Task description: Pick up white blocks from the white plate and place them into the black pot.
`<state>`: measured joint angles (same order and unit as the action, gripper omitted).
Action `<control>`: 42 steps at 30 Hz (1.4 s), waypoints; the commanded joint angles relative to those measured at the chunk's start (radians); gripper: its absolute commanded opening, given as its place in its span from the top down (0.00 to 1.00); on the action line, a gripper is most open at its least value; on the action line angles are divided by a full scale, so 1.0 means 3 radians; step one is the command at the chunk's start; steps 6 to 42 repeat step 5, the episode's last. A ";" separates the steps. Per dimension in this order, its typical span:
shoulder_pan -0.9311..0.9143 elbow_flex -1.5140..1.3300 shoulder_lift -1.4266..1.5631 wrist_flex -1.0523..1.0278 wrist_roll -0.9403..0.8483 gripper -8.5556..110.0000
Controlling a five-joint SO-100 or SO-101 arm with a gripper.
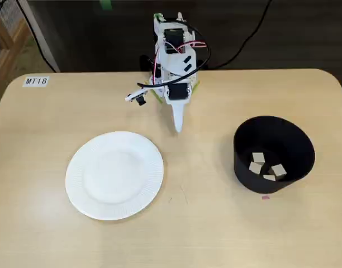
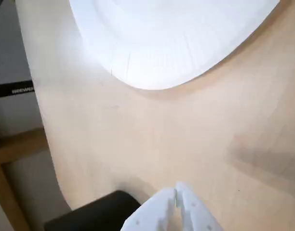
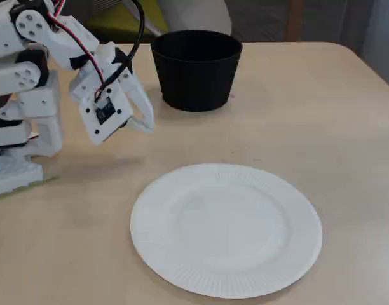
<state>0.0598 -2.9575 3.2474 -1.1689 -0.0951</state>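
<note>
Looks like a lab or classroom workspace rather than a home. Pale wood-look table (image 1: 215,234) with rounded corners, tagged with a printed label (image 1: 36,81) reading "MT18", as on numbered shared furniture. Small white hobby robot arm (image 1: 174,67) with exposed red and black wires fixed at the far edge. Black cables (image 1: 246,39) trailing over a dark floor behind. Chair backs, one yellow-green (image 3: 115,22), beyond the table.

Even, soft room light across both fixed views, no harsh glare. The white plate (image 1: 114,175) runs nearly blown out in the wrist view, ribs faint. That wrist picture is soft throughout, the gripper (image 2: 176,202) blurred. A faint shadow lies beneath the black pot (image 3: 196,70).
</note>
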 commanded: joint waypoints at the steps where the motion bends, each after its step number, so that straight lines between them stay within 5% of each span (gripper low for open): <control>1: 0.0026 0.0000 0.0015 0.0056 -0.0015 0.95; 42: 0.0026 0.0000 0.0015 0.0056 -0.0015 0.95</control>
